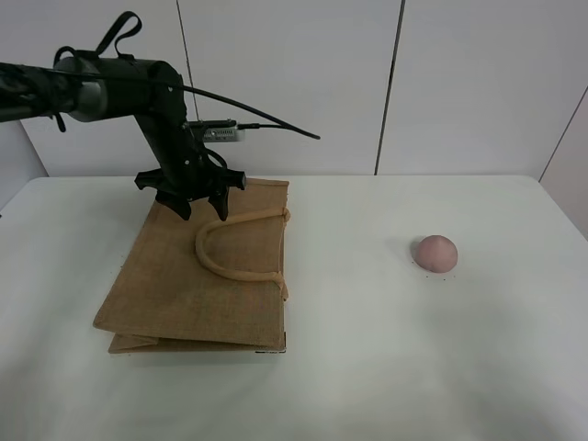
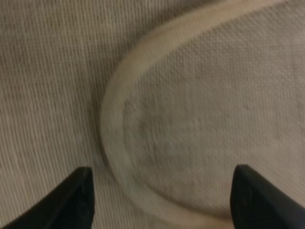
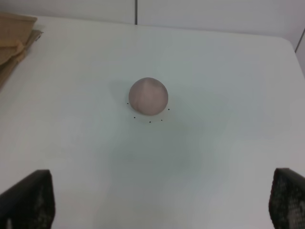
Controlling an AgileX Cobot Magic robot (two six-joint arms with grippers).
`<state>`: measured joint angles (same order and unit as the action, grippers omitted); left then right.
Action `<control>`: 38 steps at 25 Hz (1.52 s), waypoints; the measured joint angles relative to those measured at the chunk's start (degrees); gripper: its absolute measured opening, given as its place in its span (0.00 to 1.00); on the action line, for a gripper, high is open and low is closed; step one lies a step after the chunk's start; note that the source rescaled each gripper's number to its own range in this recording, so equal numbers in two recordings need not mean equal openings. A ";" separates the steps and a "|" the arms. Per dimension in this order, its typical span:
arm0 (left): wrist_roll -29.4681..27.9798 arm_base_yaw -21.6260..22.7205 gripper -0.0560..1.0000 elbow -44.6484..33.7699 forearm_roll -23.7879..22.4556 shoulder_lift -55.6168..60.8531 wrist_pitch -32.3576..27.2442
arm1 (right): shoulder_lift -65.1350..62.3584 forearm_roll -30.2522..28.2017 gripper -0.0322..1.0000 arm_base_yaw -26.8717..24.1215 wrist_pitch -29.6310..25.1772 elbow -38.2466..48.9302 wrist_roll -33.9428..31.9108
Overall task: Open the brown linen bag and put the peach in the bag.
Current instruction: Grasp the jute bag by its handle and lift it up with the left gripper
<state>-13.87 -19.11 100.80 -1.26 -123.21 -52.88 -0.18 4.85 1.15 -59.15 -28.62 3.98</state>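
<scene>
While peach (image 1: 435, 252) lies apart, left tool (image 1: 204, 209) hovers above bag (image 1: 175, 285).

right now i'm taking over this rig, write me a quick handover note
Left gripper: open, low over the beige loop handle of the flat tan-brown woven linen bag; nothing gripped.
Right gripper: open, empty, facing the small round dusty-pink peach, which sits on the white table, apart from the bag.
Done: nothing yet; bag lies shut.
To do: grip handle, open bag, put peach in.
</scene>
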 joint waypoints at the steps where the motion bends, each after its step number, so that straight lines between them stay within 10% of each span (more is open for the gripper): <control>1: -0.12 0.00 0.86 1.14 -0.69 -1.07 -0.71 | 0.00 0.00 1.00 0.00 0.00 0.00 0.00; 32: -0.67 1.16 0.85 2.49 0.42 -12.24 1.09 | 0.00 0.15 1.00 0.00 0.00 0.00 0.00; 35: -0.67 1.16 0.75 2.49 -0.20 -12.28 0.96 | 0.00 0.15 1.00 0.00 0.00 0.00 0.00; 38: -0.67 1.16 0.44 3.18 -1.86 -12.28 -0.38 | 0.00 0.15 1.00 0.00 0.00 0.00 0.00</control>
<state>-14.53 -17.95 103.99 -3.12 -135.49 -53.26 -0.18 5.00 1.15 -59.15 -28.62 3.98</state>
